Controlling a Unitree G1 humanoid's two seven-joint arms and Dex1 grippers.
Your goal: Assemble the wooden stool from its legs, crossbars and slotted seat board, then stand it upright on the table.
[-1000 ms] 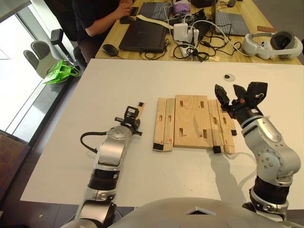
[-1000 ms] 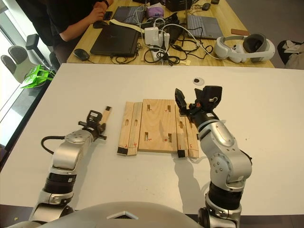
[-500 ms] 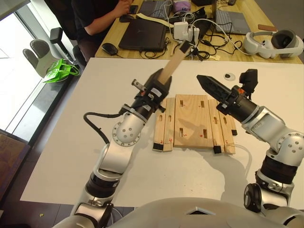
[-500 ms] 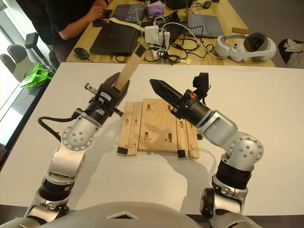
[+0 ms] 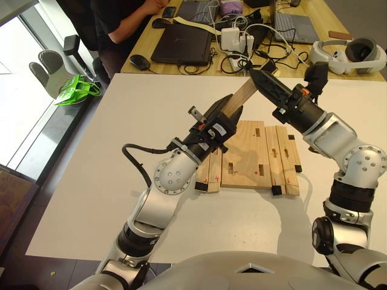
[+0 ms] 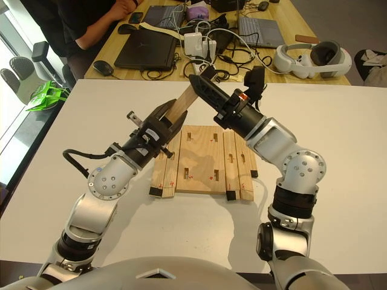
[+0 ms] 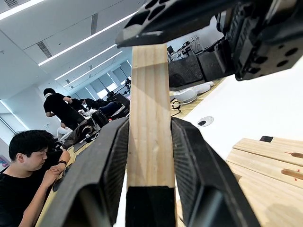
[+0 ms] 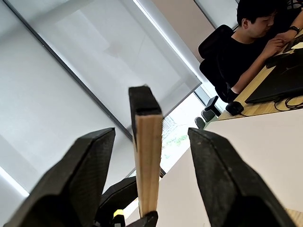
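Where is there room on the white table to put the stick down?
Bare table left of the boards, out to the window edge, and right of them. Crowded in the middle, where the boards lie, and on the cluttered desk behind.

**Seat board**: pale wood, four slots and red marks. It lies flat on the white bench.

**Strips:** four narrower slotted strips lie flat alongside the board. The left pair is partly hidden. The right pair shows black caps at some ends.

**Bar**: plain wood, raised clear of the bench and tilted. Its lower part is clamped in the left hand. Its black-capped upper end stands between the spread fingers of the right hand, with a gap on each side.
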